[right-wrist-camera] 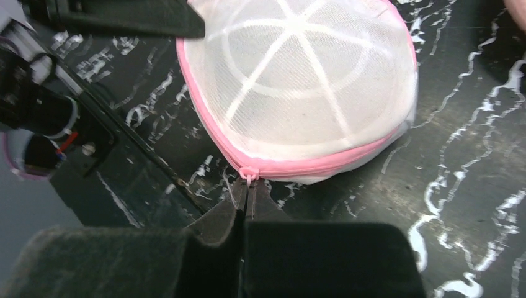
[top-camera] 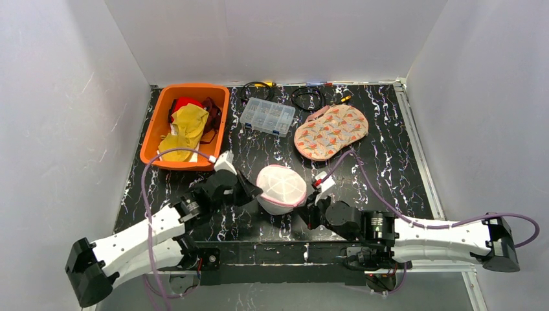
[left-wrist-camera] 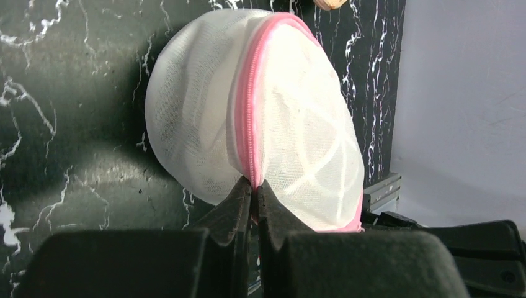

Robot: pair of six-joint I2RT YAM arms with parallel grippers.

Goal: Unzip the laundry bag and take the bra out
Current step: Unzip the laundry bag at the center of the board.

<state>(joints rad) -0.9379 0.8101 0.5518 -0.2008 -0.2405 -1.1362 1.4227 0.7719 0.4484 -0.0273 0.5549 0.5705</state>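
While the laundry bag (top-camera: 281, 188) sits zipped shut at the near middle of the table (top-camera: 388, 175), the left gripper (left-wrist-camera: 254, 189) is clenched on its pink zipper (left-wrist-camera: 248, 112) at the bag's left side. The right gripper (right-wrist-camera: 246, 186) pinches the zipper pull (right-wrist-camera: 248, 174) on the near right.

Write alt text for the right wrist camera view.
The right gripper is pinched shut on the small pull of the pink zipper that rims a round white mesh laundry bag. The domed bag, white ribs crossing its top, lies with the visible zipper closed on a black table with white marbling.
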